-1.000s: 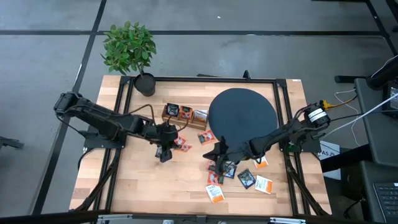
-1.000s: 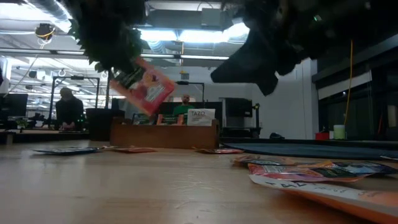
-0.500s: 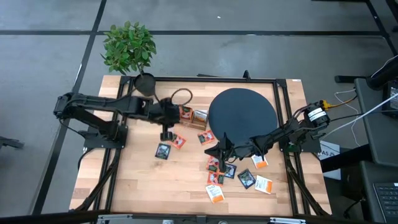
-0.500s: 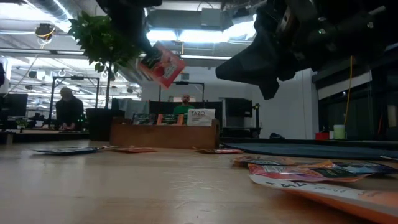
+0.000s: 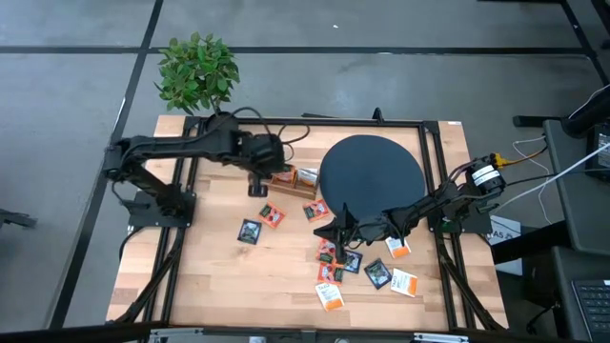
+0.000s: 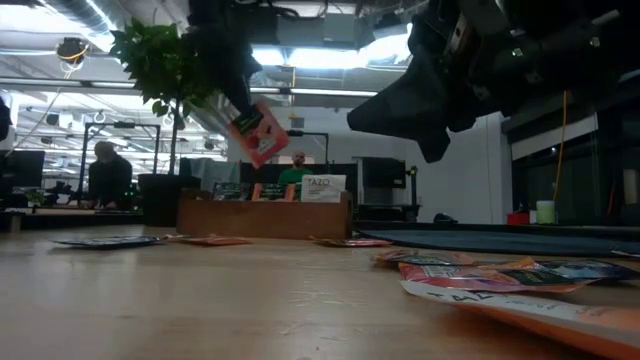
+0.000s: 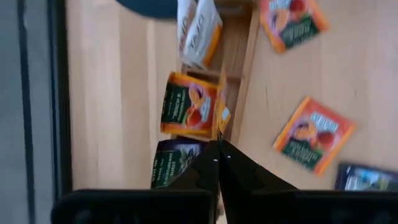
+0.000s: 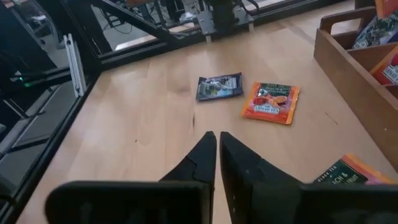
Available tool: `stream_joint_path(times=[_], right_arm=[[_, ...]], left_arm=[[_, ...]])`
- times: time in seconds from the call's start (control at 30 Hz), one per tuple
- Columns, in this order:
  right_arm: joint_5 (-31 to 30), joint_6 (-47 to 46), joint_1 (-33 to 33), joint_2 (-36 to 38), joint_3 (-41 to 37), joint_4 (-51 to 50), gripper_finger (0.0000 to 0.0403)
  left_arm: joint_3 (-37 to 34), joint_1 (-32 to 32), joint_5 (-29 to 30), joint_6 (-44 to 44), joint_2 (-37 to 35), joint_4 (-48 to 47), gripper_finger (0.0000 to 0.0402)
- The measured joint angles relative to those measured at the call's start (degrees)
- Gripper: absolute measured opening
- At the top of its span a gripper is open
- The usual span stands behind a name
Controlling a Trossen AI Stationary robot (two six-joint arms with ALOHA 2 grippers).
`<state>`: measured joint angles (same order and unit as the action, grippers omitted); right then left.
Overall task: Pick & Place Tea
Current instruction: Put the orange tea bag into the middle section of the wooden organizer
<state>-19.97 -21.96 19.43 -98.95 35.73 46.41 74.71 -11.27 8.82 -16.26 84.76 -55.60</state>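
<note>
My left gripper [image 5: 259,187] hangs over the near side of the wooden tray [image 5: 283,178], shut on a red-orange tea sachet [image 6: 258,135]. My right gripper [image 5: 332,236] hovers shut and nearly level over the table, at the far edge of a cluster of sachets [image 5: 351,261], with nothing between its fingers [image 8: 217,146]. More tea lies flat on the wood: a dark sachet [image 5: 250,232], a red one [image 5: 274,216] and another [image 5: 315,210]. Several sachets stand in the tray's compartments [image 7: 189,112]. My left gripper pinches the sachet's upper corner [image 6: 241,118] between its two fingers, which slant down from above. The sachet hangs tilted below the fingers, clear of the table and the tray. In the left wrist view it shows only edge-on as an orange sliver [image 7: 222,117].
A big black disc [image 5: 372,176] lies at the far right, beside the tray. A potted plant [image 5: 198,76] stands at the far left corner. Orange and white sachets [image 5: 329,296] lie near the front edge. People show in the room behind [image 6: 110,175].
My left gripper has carried the red-orange sachet up and toward the table's far edge, from the middle of the table to over the wooden tray, rolling its wrist so the sachet turns narrower in the low view. A dark sachet beneath its old place now shows.
</note>
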Motion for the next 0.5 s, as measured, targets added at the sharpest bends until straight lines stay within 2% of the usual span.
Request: stream_joint_path(times=[0.23,0.3,0.5], right_arm=[[0.0,0.0,-0.2,0.0,0.0,-1.3,0.0025],[0.1,0.0,-0.2,0.0,0.0,-1.6,0.0025],[0.1,0.0,-0.3,0.0,0.0,-2.2,0.0026]], left_arm=[[8.4,-1.8,-2.3,-6.5,8.4,-7.8,0.0002],[10.3,-2.2,-3.9,-8.2,10.7,-8.7,0.0002],[13.8,-3.4,-3.8,-12.3,15.1,-10.5,0.0002]])
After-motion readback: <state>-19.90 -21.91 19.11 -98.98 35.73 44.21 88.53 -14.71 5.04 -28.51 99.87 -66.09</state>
